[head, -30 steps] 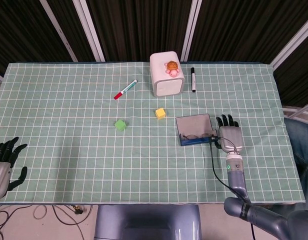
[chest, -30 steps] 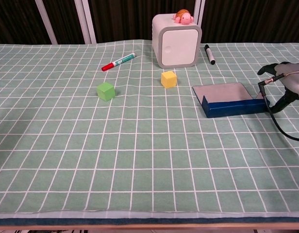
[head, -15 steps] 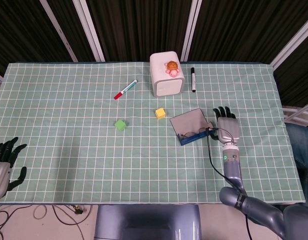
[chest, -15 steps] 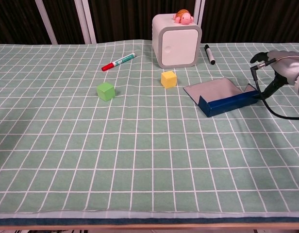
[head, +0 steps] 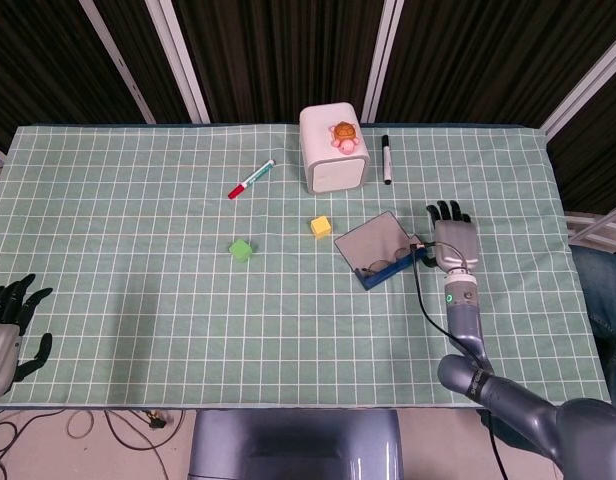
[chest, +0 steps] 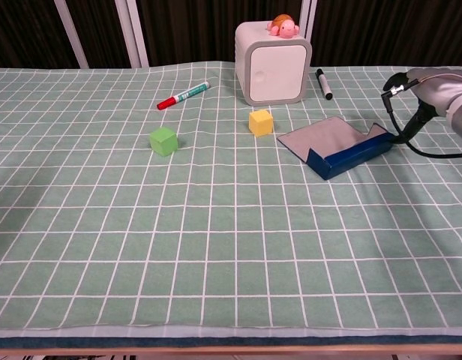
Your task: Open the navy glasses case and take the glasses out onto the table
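The navy glasses case (head: 380,256) lies open right of the table's middle, its grey lid (head: 371,238) folded back flat. The glasses (head: 386,265) lie inside the tray. In the chest view the case (chest: 349,155) shows its navy front wall, which hides the glasses. My right hand (head: 454,243) lies against the case's right end with its fingers stretched forward; its thumb and a finger show in the chest view. I cannot see a grip on the case. My left hand (head: 10,334) hangs at the table's front left corner, fingers apart and holding nothing.
A yellow cube (head: 320,227) sits just left of the lid and a green cube (head: 242,249) further left. At the back stand a white box (head: 333,152) with a toy turtle on top, a black marker (head: 386,160) and a red-capped marker (head: 250,180).
My right hand has moved away from me along the case's right end. The case has swung round with it, so its right end now points further back.
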